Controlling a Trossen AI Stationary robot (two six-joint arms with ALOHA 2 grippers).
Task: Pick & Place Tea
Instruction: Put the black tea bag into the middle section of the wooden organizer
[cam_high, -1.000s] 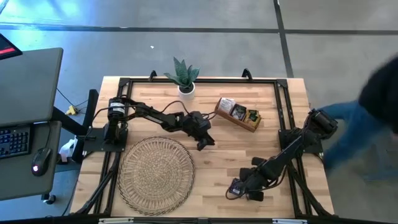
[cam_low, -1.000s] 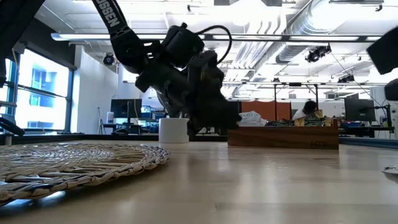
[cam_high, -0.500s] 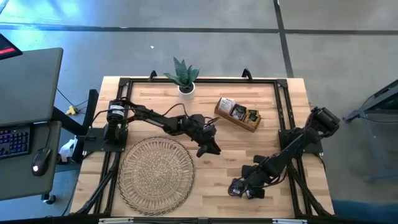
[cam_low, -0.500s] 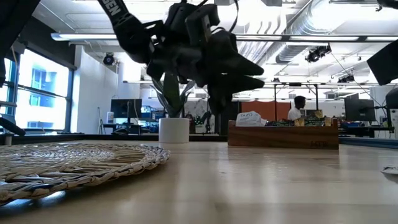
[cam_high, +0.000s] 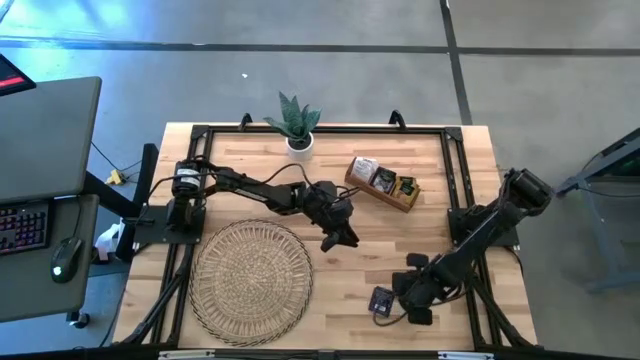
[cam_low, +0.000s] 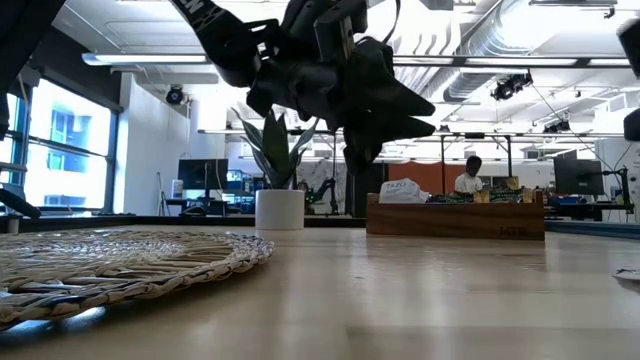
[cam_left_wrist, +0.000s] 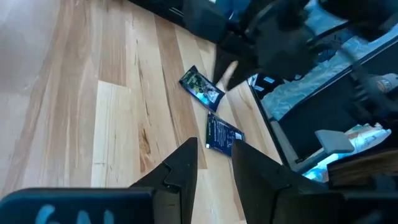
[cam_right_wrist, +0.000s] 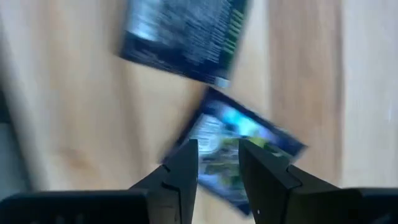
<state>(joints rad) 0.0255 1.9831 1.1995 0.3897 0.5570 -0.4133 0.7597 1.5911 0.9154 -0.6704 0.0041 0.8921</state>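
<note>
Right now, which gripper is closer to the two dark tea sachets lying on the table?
The right gripper: it sits right beside the dark tea sachets near the table's front right. The left gripper hangs over the table's middle, farther away.

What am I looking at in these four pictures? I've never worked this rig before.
Two dark robot arms work at a wooden table. One camera looks straight down, one sits at table height, and one rides on each wrist. On the table: a woven mat, a potted plant and a wooden tray with tea bags in it. Two dark tea bags lie loose near the right arm. The right gripper is just above them, fingers slightly apart. The left gripper hangs over mid-table, fingers apart, holding nothing.
</note>
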